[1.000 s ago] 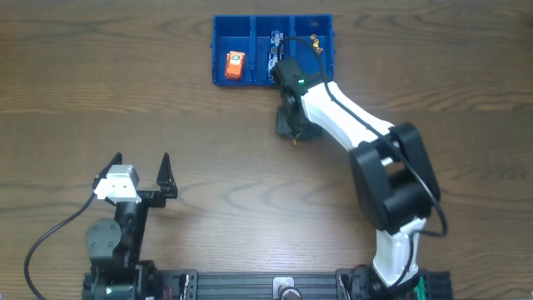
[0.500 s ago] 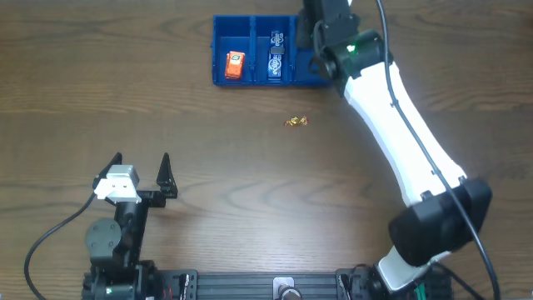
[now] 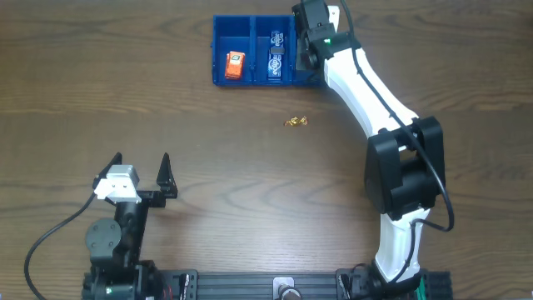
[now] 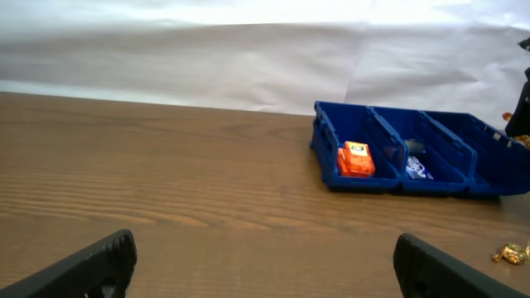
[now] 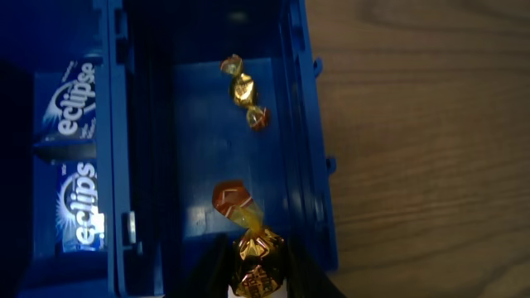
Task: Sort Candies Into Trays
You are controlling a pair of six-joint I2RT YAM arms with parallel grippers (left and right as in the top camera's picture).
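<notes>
Right gripper (image 5: pixel 257 277) pinches a gold candy (image 5: pixel 258 248) over the blue tray (image 5: pixel 310 165) compartment holding its match (image 5: pixel 244 91), ready to drop; left gripper (image 3: pixel 141 162) gapes empty

Table (image 3: pixel 166 100): brown wood with the grain running side to side. It lies under the left claw (image 4: pixel 265 277) and stretches well ahead of it.
Wall (image 4: pixel 207 50): plain white wall or backdrop, rising past the table's far edge, far ahead of the left claw, with one faint crease slanting down it.
Light: soft and even, with a pale sheen on the wood far ahead of the left claw.
Beside the right claw (image 5: pixel 258 277): the same grained wood.
</notes>
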